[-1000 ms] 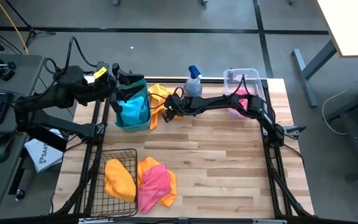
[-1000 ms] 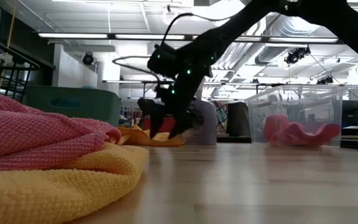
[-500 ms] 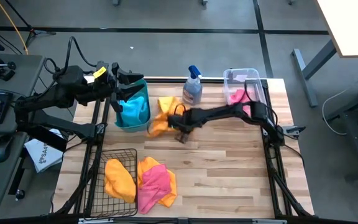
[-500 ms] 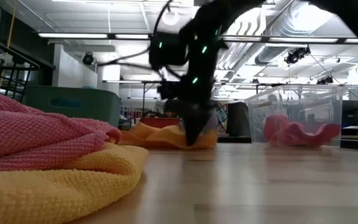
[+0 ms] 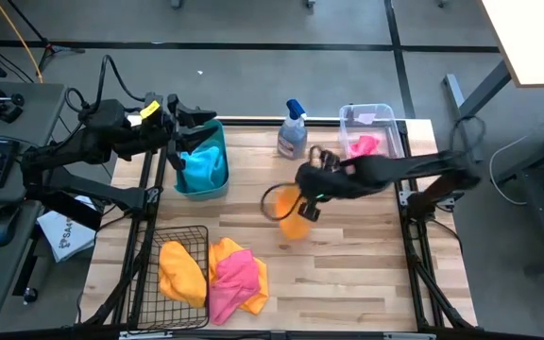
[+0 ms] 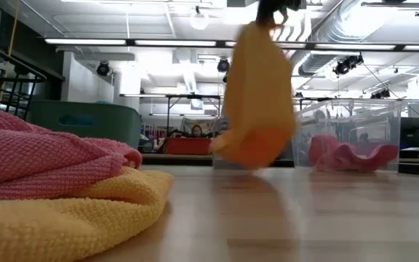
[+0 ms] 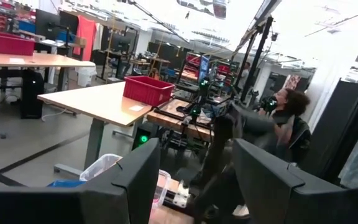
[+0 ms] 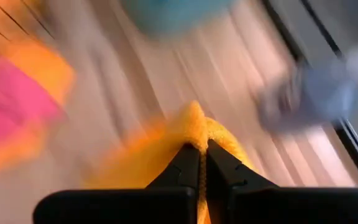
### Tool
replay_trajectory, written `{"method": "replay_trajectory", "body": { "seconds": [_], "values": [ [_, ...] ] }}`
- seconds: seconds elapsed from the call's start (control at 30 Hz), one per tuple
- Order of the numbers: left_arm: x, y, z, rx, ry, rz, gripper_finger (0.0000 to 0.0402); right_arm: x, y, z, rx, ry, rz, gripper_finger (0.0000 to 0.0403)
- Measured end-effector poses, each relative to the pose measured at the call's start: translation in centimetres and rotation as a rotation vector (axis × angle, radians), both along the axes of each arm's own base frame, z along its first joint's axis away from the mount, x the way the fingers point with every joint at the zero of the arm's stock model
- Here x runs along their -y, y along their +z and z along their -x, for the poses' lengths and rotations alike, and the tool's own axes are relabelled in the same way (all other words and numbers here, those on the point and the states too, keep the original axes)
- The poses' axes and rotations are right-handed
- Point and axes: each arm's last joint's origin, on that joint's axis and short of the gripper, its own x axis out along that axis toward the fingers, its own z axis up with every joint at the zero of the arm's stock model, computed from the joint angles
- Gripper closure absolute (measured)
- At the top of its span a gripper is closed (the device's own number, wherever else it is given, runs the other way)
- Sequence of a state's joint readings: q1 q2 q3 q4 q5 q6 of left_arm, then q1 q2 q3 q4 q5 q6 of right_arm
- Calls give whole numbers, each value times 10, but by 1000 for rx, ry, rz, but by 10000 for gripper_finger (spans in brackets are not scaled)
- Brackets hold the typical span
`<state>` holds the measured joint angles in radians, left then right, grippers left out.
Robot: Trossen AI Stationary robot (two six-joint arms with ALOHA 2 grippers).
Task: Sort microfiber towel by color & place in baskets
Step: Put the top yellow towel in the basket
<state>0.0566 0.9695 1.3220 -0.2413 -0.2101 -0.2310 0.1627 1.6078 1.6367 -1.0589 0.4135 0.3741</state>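
An orange towel [image 5: 295, 215] hangs over the table's middle, with my right gripper [image 8: 201, 159] shut on it; the low view shows the orange towel [image 6: 257, 109] drooping below the gripper [image 6: 273, 9]. My left gripper [image 7: 194, 180] stands open and holds nothing, above the far rim of the teal tub [image 5: 217, 181], which holds a blue towel [image 5: 201, 168]. A pink towel [image 5: 363, 146] lies in the clear bin [image 5: 379, 113]. Another orange towel [image 5: 181, 272] lies in the black wire basket [image 5: 155, 247]. My right gripper pinches a raised fold of the orange towel [image 8: 194, 127] between its two shut fingers [image 8: 224, 163], coming from above. One layer or several, I cannot tell. The towel hangs slack below the fingers, its lower end [image 6: 249, 154] just clear of the table.
A spray bottle [image 5: 293, 132] stands at the far edge between tub and bin. A pink towel [image 5: 232, 283] lies on an orange one [image 5: 258, 277] beside the wire basket, at the near left. A person [image 7: 286, 109] shows in the room beyond.
My right gripper has shut on the orange towel that lay beside the teal tub, then gone up and toward the table's right and near edges. The towel has left the table and now hangs below the fingers over the table's middle.
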Motion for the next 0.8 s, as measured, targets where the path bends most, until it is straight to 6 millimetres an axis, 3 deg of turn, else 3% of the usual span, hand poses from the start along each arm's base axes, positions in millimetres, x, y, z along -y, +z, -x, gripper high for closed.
{"method": "replay_trajectory", "body": {
  "seconds": [0.1,0.17,0.3,0.7,0.8],
  "values": [
    [-1,0,0,1,18,2,211,-5,36,7,256,85,-53,402],
    [-1,0,0,1,26,3,211,-8,51,2,405,162,-77,402],
    [-1,1,0,9,27,5,211,-15,61,-22,603,313,-84,402],
    [-2,1,0,20,58,50,211,-32,22,-125,1100,654,-228,403],
    [-2,1,0,20,61,51,211,-36,12,-147,1154,706,-271,403]
  ]
}}
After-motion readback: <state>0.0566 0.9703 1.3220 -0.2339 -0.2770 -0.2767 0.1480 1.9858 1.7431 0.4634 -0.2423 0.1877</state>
